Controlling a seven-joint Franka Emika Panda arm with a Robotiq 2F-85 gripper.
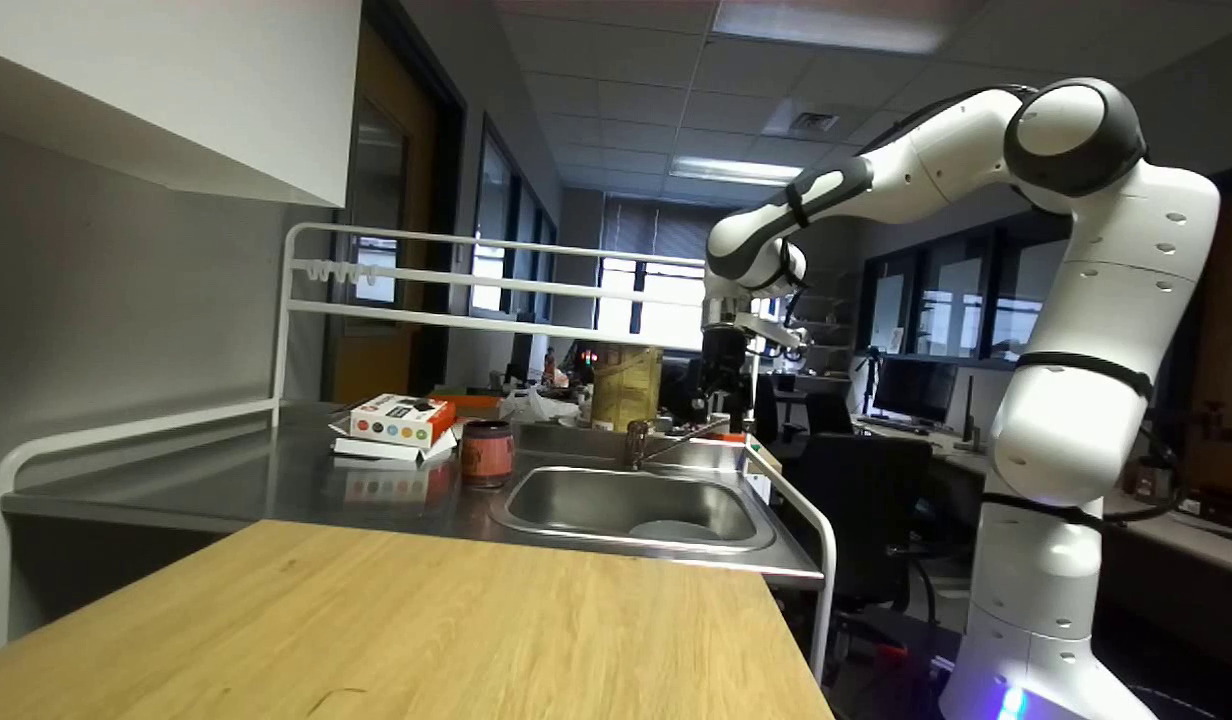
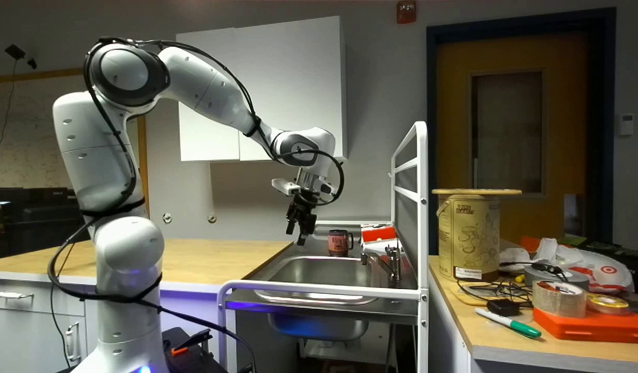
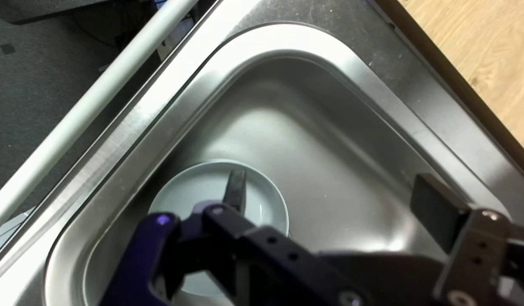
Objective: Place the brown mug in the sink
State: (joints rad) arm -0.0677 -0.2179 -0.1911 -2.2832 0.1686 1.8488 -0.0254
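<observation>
The brown mug, reddish-brown with a dark rim, stands upright on the steel counter beside the sink in both exterior views (image 1: pixel 487 456) (image 2: pixel 338 243). Its handle shows in an exterior view. The steel sink (image 1: pixel 576 490) also shows in both other views (image 2: pixel 283 272) (image 3: pixel 351 140). A round white dish (image 3: pixel 189 191) lies in the basin. My gripper (image 3: pixel 330 180) is open and empty above the sink, fingers pointing down and wide apart. It hangs higher than the mug in both exterior views (image 1: pixel 721 408) (image 2: pixel 295 235). The mug is out of the wrist view.
A white and orange box (image 1: pixel 401 420) lies beside the mug. The faucet (image 2: pixel 394 264) stands at the sink's edge. A white rail frame (image 2: pixel 420 217) borders the counter. A wooden tabletop (image 1: pixel 406 620) adjoins the sink. A gold canister (image 2: pixel 469 233) stands beyond the rail.
</observation>
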